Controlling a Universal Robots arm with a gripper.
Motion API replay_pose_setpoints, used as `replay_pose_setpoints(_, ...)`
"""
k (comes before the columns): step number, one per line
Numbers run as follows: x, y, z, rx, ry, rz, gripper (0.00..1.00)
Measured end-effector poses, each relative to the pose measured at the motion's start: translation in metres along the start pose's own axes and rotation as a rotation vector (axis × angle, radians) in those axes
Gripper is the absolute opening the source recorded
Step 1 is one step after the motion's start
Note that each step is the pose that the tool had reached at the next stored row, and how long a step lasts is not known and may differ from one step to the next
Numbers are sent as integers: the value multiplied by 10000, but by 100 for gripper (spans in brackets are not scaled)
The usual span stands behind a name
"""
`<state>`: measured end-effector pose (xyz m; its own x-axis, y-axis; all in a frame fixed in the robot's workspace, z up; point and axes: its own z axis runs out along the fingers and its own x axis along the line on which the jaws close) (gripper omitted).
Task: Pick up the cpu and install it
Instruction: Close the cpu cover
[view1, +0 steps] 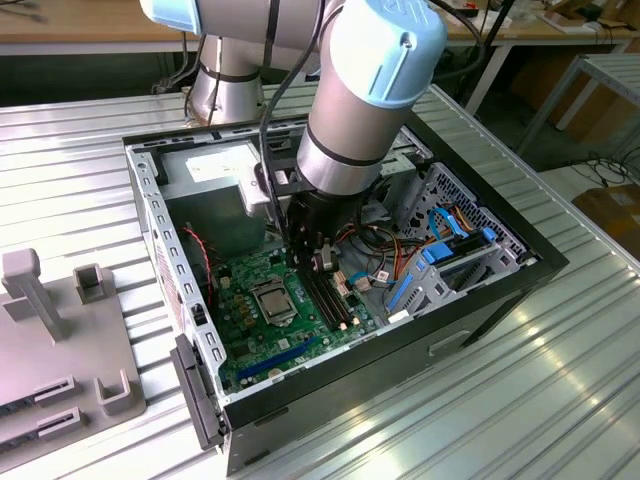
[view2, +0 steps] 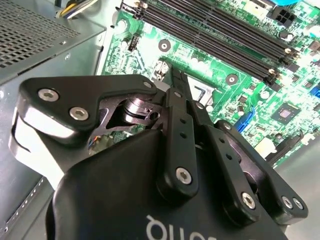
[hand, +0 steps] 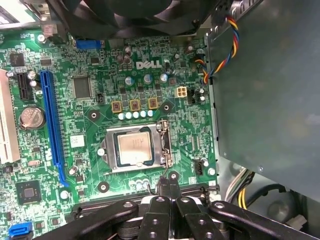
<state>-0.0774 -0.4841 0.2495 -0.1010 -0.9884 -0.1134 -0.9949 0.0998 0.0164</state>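
Cpu (hand: 134, 148) flat in socket (hand: 162, 145), gripper (hand: 168, 186) beside

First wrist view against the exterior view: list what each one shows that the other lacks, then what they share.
First wrist view alone: a coin cell and a long blue slot on the motherboard.

Exterior view alone: the robot arm, the whole computer case, the ribbed metal table and a grey fixture.

Both: the cpu seated in its socket, and the gripper beside it.

Exterior view overlooks; wrist views share motherboard (hand: 100, 100) closely.
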Motion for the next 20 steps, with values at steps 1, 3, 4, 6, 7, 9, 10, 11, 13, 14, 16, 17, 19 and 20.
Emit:
replay_pose_setpoints(1, 1, 4, -1, 34, -2, -11, 11)
replay_pose_setpoints(3, 5, 22, -2, 72, -4, -35, 11)
replay_pose_setpoints(4, 9, 34, -2, 92, -6, -54, 11)
replay_pose_setpoints(6, 14, 49, -2, 112, -5, -86, 11)
replay_pose_setpoints(7, 17, 52, -2, 119, 1, -111, 11)
replay_pose_setpoints(9, 33, 51, -4, 112, 17, -285, 11)
replay_pose_setpoints(10, 39, 51, -5, 110, 17, -363, 11)
replay_pose_setpoints(11, 45, 51, -5, 114, 16, -443, 11)
replay_pose_setpoints(13, 63, 48, -8, 120, 16, -610, 11)
replay_pose_setpoints(14, 75, 47, -9, 120, 15, -666, 11)
replay_pose_setpoints(16, 111, 44, -12, 116, 15, -770, 11)
replay_pose_setpoints(17, 125, 43, -12, 114, 15, -798, 11)
replay_pose_setpoints(19, 168, 40, -11, 108, 15, -858, 11)
replay_pose_setpoints(20, 194, 38, -5, 102, 16, -908, 11)
